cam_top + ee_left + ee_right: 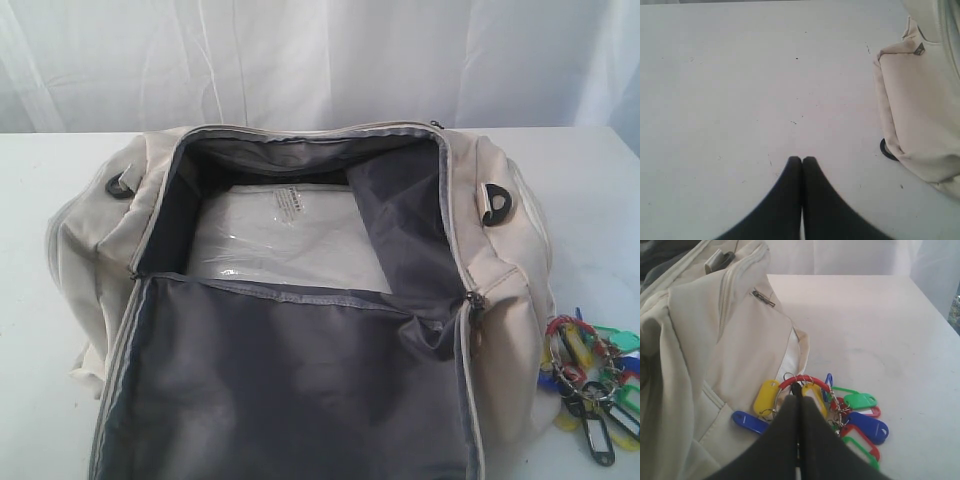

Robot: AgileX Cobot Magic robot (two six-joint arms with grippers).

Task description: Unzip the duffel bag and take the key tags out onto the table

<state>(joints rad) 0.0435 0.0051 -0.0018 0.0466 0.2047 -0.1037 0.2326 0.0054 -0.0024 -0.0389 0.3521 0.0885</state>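
Observation:
The cream duffel bag (500, 300) lies unzipped on the white table (40, 200), its flap folded forward showing dark grey lining (300, 390). The key tags (590, 385) lie on the table against the bag's right end. Neither gripper shows in the exterior view. In the right wrist view the key tags (855, 412) sit just past my right gripper (796, 399), which is shut; a yellow and a blue tag rest against the bag (715, 340). My left gripper (802, 159) is shut with nothing in it over bare table, beside the bag's other end (920, 110).
A clear-wrapped white packet (285, 235) lies inside the bag. A dark zipper pull (763, 297) hangs on the bag's side. Black strap rings (497, 203) sit at both ends. A white curtain (320, 60) backs the table.

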